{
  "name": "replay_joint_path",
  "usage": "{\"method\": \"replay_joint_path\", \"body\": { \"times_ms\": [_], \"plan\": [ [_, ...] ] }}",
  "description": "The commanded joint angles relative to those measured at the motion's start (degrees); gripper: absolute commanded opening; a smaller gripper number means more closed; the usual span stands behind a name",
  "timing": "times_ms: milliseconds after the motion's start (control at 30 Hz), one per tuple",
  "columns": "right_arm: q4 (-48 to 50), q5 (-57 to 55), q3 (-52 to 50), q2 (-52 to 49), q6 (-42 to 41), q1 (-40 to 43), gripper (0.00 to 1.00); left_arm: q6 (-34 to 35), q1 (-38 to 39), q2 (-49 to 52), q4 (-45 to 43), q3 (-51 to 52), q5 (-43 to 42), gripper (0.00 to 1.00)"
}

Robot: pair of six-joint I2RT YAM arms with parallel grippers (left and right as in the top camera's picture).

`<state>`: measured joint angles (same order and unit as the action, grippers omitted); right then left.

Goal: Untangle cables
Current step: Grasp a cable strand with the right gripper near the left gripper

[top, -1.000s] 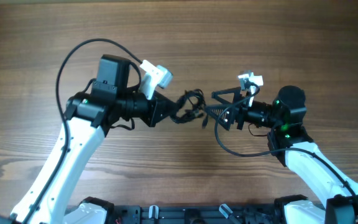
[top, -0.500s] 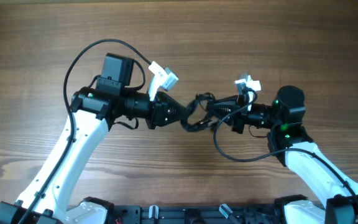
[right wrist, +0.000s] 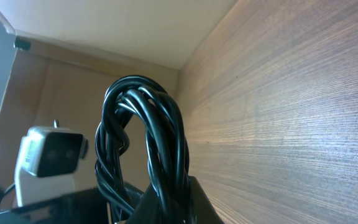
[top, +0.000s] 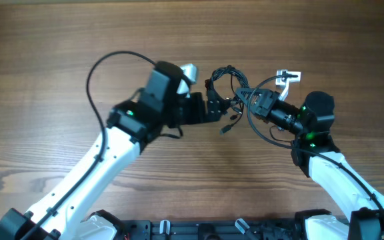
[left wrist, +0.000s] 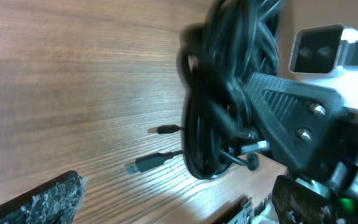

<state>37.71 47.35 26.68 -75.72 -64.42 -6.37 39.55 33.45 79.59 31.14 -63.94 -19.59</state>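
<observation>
Since a second ago our left arm has swung in toward centre frame and the left gripper (top: 214,107) has let go. Its jaws now stand wide, just left of the cables (top: 227,81). Our right gripper (top: 252,100) has clamped onto that knotted bundle, which rises from between its fingers. Two plug tips (left wrist: 143,165) trail low over the table (top: 45,53); we cannot tell whether they touch it. Beyond, bare wood runs to the top edge and both sides.
</observation>
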Motion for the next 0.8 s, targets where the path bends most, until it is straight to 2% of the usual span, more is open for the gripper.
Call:
{"method": "replay_joint_path", "body": {
  "times_ms": [0, 67, 100, 233, 367, 400, 467, 567, 633, 667, 767],
  "plan": [
    [-1.4, 1.0, 0.3, 0.9, -1.5, 0.1, 0.05, 14.6, 2.8, 3.7, -4.3, -0.4, 15.8, 0.79],
    [-2.3, 3.4, 0.2, 0.9, 1.1, 0.1, 0.04, 14.5, 2.3, 5.5, -7.8, -0.4, 17.5, 0.12],
    [-2.8, 4.5, 0.2, 0.9, 4.3, 0.1, 0.05, 14.4, 1.3, 5.5, -7.6, -0.4, 19.6, 0.04],
    [-8.1, 5.0, 0.2, 0.9, 12.3, 0.1, 0.05, 5.6, -5.2, 3.2, -7.6, -0.4, 20.0, 0.04],
    [-8.8, 5.0, 0.2, 0.9, 14.6, 0.1, 0.09, -5.1, -6.0, 2.5, -9.2, -0.4, 19.5, 0.04],
    [-10.5, 5.0, 0.2, 0.9, 17.4, 0.1, 0.17, -6.9, -6.0, 2.0, -10.4, -0.4, 19.5, 0.04],
    [-13.9, 4.8, 0.2, 0.9, 21.1, 0.1, 0.23, -9.0, -6.1, 0.3, -14.3, -0.4, 19.5, 0.04],
    [-15.1, 3.7, 0.2, 0.9, 23.6, 0.1, 0.24, -9.1, -6.0, -1.0, -17.1, -0.4, 18.7, 0.04],
    [-14.4, 3.7, 0.2, 0.9, 23.9, 0.1, 0.32, -10.2, -6.0, -1.0, -17.0, -0.4, 14.2, 0.04],
    [-13.6, 3.7, 0.2, 0.9, 23.7, 0.1, 0.36, -12.8, -6.0, -1.0, -17.0, -0.4, 11.8, 0.04],
    [-6.8, 7.5, 0.2, 0.9, 19.3, 0.1, 0.36, -19.4, -5.9, -1.0, -16.9, -0.4, 8.3, 0.04]
  ]
}}
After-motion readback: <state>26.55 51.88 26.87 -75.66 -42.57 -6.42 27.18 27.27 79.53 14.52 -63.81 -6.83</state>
